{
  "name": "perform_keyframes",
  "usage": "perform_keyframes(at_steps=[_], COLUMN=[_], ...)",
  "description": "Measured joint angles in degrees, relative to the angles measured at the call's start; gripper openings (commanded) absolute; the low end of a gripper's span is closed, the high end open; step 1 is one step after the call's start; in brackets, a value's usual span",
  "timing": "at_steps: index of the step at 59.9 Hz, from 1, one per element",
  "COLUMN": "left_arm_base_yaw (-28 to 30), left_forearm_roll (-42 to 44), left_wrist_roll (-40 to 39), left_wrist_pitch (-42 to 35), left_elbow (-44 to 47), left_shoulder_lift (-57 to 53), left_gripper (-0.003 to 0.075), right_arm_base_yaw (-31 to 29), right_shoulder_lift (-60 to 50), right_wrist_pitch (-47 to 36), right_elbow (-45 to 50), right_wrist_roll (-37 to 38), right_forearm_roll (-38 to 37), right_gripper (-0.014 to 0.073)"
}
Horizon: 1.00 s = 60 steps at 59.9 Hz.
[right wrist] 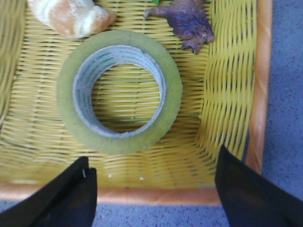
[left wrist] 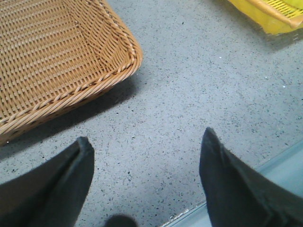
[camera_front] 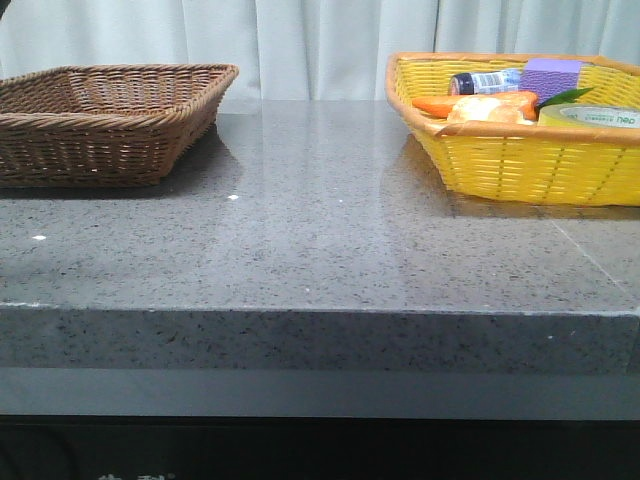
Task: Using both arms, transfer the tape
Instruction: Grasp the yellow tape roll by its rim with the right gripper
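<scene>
The tape (right wrist: pixel 119 91), a pale yellow roll with a white inner ring and green print, lies flat on the floor of the yellow basket (right wrist: pixel 227 94). In the front view the tape (camera_front: pixel 598 116) shows at the basket's right end, behind the yellow basket's (camera_front: pixel 520 165) wall. My right gripper (right wrist: pixel 154 165) is open and empty above the basket's orange rim, with the tape just beyond its fingertips. My left gripper (left wrist: pixel 146 142) is open and empty above the grey table, next to the brown basket (left wrist: pixel 52 61). Neither arm shows in the front view.
The yellow basket also holds a bread roll (right wrist: pixel 71 16), a dark purple piece (right wrist: pixel 189 21), an orange carrot (camera_front: pixel 440 104), a purple block (camera_front: pixel 552 77) and a small bottle (camera_front: pixel 485 81). The brown wicker basket (camera_front: pixel 100 120) stands at the table's back left. The grey table (camera_front: pixel 320 240) lies between them.
</scene>
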Motion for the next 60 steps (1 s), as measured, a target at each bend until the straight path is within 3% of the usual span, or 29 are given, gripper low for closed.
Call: perform_keyframes(at_steps=[16,37,43,53,60], left_arm_base_yaw=[0.00,0.00,0.00,0.00,0.00], left_forearm_roll=[0.00,0.00,0.00,0.00,0.00], left_wrist_roll=[0.00,0.00,0.00,0.00,0.00], left_wrist_pitch=[0.00,0.00,0.00,0.00,0.04], left_elbow=[0.00,0.00,0.00,-0.03,-0.03], left_shoulder_lift=[0.08,0.08,0.08,0.08,0.08], left_gripper=[0.0472,0.0472,0.0472,0.0472,0.0472], right_arm_base_yaw=[-0.02,-0.02,-0.02,-0.02,-0.02], right_shoulder_lift=[13.62,23.22,24.62,25.50,25.50], right_wrist_pitch=[4.74,5.96,5.96,5.96,5.96], right_elbow=[-9.16,-14.37,-14.86,-14.94,-15.07], right_wrist_roll=[0.00,0.00,0.00,-0.12,-0.22], right_forearm_roll=[-0.90,-1.97,-1.97,-1.97,-1.97], right_gripper=[0.0538,0.0535,0.0456,0.0241,0.0191])
